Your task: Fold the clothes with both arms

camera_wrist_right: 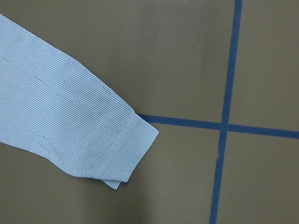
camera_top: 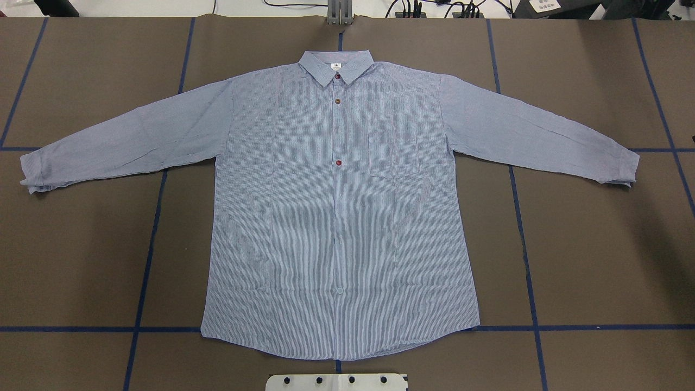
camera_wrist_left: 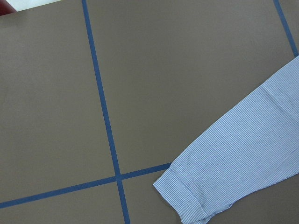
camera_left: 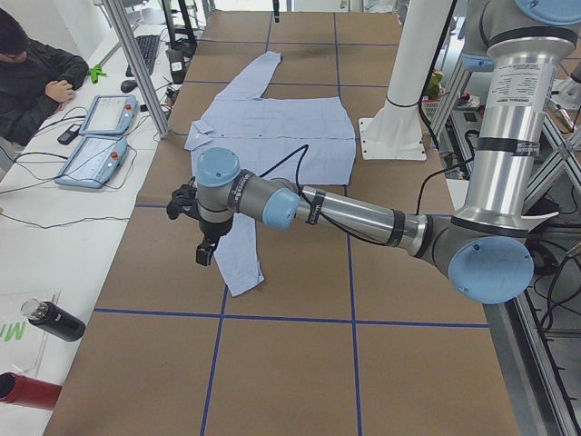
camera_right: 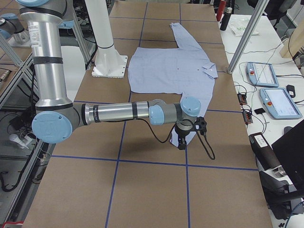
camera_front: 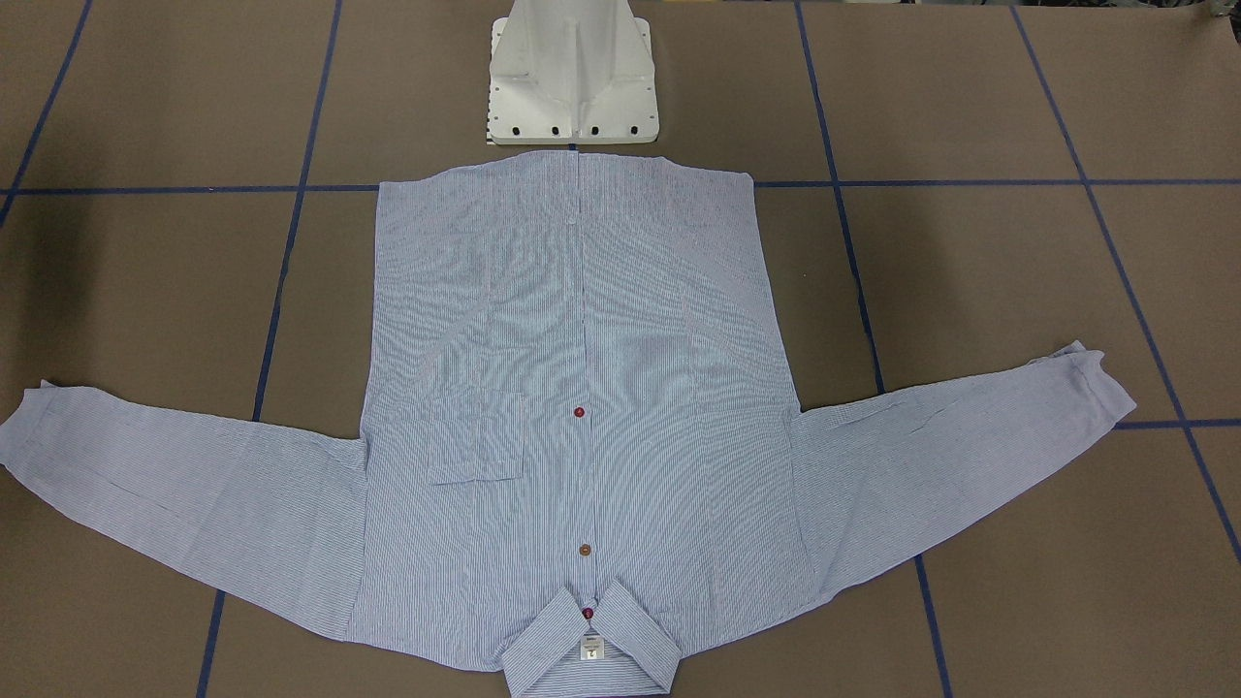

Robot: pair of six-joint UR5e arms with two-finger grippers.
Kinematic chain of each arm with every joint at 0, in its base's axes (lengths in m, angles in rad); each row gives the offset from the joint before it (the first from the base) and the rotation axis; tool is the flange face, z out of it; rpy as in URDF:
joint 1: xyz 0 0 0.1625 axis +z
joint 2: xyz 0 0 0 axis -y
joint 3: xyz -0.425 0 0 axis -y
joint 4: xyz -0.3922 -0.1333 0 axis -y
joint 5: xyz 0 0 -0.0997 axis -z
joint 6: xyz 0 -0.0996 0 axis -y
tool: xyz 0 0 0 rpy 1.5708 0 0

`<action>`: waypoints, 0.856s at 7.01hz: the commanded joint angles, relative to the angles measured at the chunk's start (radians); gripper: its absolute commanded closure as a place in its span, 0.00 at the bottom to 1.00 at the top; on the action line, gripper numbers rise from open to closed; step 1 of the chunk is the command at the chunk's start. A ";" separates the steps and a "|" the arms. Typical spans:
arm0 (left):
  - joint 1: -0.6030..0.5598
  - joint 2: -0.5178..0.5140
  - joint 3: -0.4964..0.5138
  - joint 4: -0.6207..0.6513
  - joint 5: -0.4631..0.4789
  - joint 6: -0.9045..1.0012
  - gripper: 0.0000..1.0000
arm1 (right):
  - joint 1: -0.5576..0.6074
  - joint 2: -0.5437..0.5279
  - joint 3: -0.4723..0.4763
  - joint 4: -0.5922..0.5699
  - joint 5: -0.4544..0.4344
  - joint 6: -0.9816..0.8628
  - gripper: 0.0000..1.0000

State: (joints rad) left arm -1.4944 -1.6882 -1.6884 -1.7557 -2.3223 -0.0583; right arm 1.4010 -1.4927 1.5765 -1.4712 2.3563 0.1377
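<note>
The striped shirt (camera_top: 336, 217) lies flat and face up on the brown table, buttoned, collar (camera_top: 336, 66) away from the robot and both sleeves spread outward. The arms show only in the side views. My left gripper (camera_left: 206, 249) hangs over the near sleeve's cuff end; it is open. My right gripper (camera_right: 181, 142) hangs above the other sleeve's cuff, also open. The left wrist view looks down on a cuff (camera_wrist_left: 187, 198), and the right wrist view on the other cuff (camera_wrist_right: 124, 149); no fingers show in either.
The white pedestal base (camera_front: 572, 78) stands at the shirt's hem. Blue tape lines (camera_top: 146, 255) grid the table. A person (camera_left: 32, 77) sits by two pendants (camera_left: 95, 145) beside the table. Bottles (camera_left: 54, 322) lie near that edge.
</note>
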 commanded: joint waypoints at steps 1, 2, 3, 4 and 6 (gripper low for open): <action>0.003 -0.002 0.001 -0.036 0.001 -0.001 0.01 | -0.081 0.005 -0.093 0.281 -0.003 0.173 0.00; 0.003 0.008 0.009 -0.034 0.000 0.000 0.01 | -0.111 0.003 -0.107 0.331 -0.003 0.225 0.00; 0.005 0.016 0.012 -0.039 0.001 0.002 0.01 | -0.147 0.005 -0.108 0.338 -0.008 0.243 0.00; 0.005 0.016 0.013 -0.039 0.000 0.000 0.01 | -0.164 0.005 -0.111 0.338 -0.006 0.246 0.00; 0.003 0.016 0.010 -0.039 0.000 0.000 0.01 | -0.191 0.006 -0.122 0.336 -0.008 0.264 0.00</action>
State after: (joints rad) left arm -1.4904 -1.6727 -1.6764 -1.7946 -2.3223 -0.0581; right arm 1.2276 -1.4870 1.4632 -1.1355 2.3504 0.3924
